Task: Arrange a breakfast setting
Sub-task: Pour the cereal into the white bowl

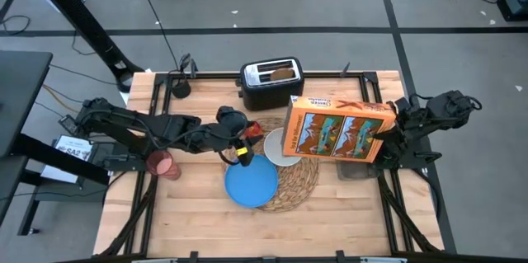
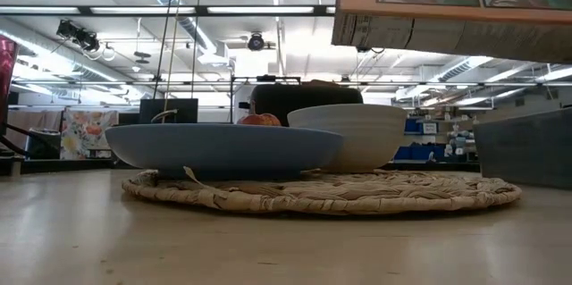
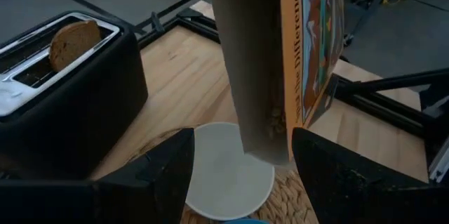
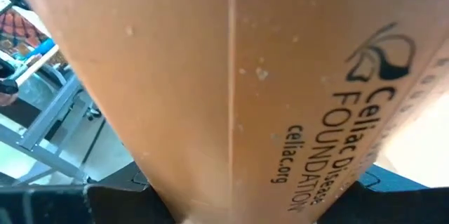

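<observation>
The right gripper (image 1: 394, 131) holds a cereal box (image 1: 338, 131) tipped over the bowl (image 1: 279, 147), jaws clamped on the box's far end (the right wrist view is filled w/ orange cardboard pinched between the fingers). In the left wrist view the box's open end hangs just above the bowl, w/ cereal showing at the mouth. The box is light, stiff-ish card that would dent under a hard squeeze, and its weight shifts as contents slide toward the mouth. A hold across the broad faces near the closed end, as now, looks right to me.

The left gripper (image 1: 239, 152) hovers near the plate's (image 1: 252, 182) back edge, beside the bowl, fingers spread and empty.

The bowl sits on the mat (image 1: 301, 176), touching or nearly touching the plate; it's probably ceramic, rigid, smooth, chippable (best taken by the rim). The plate is flat and slick, so an edge pinch is the only option. The mat is soft woven straw, floppy, and drags rather than lifts. The cup (image 1: 160, 164) stands well off to the left near the table edge, thin plastic, light, easy to tip. The toast (image 3: 72, 41) is in the toaster (image 1: 271, 80), crumbly, so grip its top edge gently. A red fruit (image 1: 252, 129) lies behind the bowl. I can't find the spoon.
</observation>
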`<state>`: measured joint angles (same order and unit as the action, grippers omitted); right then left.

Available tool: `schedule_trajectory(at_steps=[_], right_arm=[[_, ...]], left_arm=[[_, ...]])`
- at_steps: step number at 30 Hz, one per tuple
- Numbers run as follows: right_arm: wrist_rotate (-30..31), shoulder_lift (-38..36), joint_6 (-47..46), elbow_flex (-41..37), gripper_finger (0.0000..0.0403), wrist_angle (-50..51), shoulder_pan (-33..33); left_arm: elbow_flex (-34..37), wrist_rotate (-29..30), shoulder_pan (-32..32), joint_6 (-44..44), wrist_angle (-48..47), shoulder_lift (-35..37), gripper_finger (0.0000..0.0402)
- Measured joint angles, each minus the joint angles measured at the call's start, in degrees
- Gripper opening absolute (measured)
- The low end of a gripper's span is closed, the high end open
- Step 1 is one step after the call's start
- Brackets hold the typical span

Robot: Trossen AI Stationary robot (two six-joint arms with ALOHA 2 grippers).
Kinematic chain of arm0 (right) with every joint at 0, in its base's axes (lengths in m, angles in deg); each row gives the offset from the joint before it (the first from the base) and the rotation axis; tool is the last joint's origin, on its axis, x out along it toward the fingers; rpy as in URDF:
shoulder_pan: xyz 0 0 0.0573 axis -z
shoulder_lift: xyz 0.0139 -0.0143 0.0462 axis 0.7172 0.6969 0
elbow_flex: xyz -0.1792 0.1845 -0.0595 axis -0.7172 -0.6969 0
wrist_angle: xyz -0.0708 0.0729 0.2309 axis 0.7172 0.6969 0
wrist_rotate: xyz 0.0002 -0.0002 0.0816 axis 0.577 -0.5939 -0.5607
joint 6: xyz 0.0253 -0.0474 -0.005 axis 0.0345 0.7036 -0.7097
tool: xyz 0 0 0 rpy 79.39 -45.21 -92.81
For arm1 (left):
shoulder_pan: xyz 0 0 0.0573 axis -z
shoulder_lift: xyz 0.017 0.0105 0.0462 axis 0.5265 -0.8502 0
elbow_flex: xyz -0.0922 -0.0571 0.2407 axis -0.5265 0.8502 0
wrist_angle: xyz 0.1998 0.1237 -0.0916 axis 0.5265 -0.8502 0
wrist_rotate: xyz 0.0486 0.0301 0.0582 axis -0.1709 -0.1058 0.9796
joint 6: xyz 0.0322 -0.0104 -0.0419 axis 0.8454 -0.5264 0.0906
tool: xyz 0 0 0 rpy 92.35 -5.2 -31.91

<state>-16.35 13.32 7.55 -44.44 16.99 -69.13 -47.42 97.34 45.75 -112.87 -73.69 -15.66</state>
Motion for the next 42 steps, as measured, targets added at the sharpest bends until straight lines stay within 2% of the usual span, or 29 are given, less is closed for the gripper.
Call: schedule_trajectory(at_steps=[21, 42], right_arm=[[3.62, 1.41, -3.00, 0.00, 0.0242, 8.68, 0.00], [2.57, 8.74, -0.27, 2.61, 0.0241, 6.69, 0.01]], left_arm=[[0.00, -1.09, 0.11, -0.08, 0.03, -0.81, 0.0244], [0.00, -1.46, 0.11, 0.07, -0.46, -0.76, 0.0244]])
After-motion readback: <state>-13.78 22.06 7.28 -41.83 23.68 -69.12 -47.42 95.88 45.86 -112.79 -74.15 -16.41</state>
